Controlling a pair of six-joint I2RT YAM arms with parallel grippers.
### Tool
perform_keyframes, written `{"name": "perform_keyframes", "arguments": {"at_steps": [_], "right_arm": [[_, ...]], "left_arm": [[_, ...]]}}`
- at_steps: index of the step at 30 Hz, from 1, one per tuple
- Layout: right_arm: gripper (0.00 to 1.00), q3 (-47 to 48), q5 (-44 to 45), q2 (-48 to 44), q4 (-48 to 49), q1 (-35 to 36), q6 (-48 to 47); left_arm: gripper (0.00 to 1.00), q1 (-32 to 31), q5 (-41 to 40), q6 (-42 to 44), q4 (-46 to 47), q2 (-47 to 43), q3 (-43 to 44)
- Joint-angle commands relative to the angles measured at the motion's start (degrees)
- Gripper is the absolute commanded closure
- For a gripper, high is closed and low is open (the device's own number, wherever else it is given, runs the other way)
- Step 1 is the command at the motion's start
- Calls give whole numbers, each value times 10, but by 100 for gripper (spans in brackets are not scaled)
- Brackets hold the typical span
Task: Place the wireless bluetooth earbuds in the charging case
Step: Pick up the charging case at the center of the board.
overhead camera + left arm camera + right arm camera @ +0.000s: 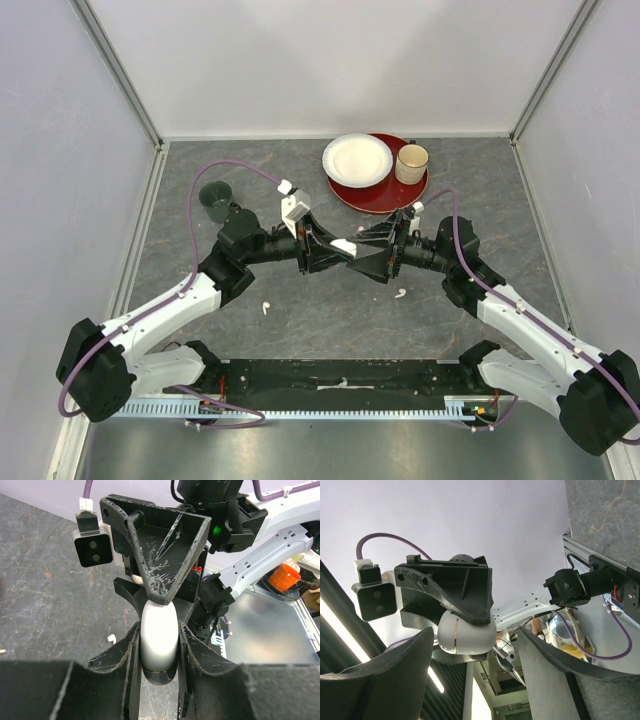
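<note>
My left gripper (336, 250) is shut on the white rounded charging case (344, 245) and holds it above the table's middle. In the left wrist view the case (159, 635) sits pinched between my left gripper's (159, 652) two fingers. My right gripper (364, 252) faces it tip to tip, open and holding nothing. In the right wrist view the case (465, 632) shows a thin seam and lies between and beyond my right gripper's (475, 672) wide-spread fingers. One white earbud (265, 307) lies on the table at the left, another earbud (400, 294) at the right; one also shows in the left wrist view (111, 638).
A red plate (385, 196) at the back carries a white paper plate (357, 160) and a cream mug (411, 162). A dark green cup (216, 198) stands at the back left. Grey walls enclose the table on three sides.
</note>
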Motion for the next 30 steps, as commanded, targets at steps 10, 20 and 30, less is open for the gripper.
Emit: {"name": "perform_keyframes", "arguments": {"at_steps": [10,20,30], "right_arm": [[31,12,7,4,42,8,47],[40,14,15,8,51,12,48],[40,6,22,5,50,13,52]], "left_arm": [[98,2,9,-6,32,13,24],[98,0,20,-11,34,22,27],[98,-6,25,-10,34,26,32]]}}
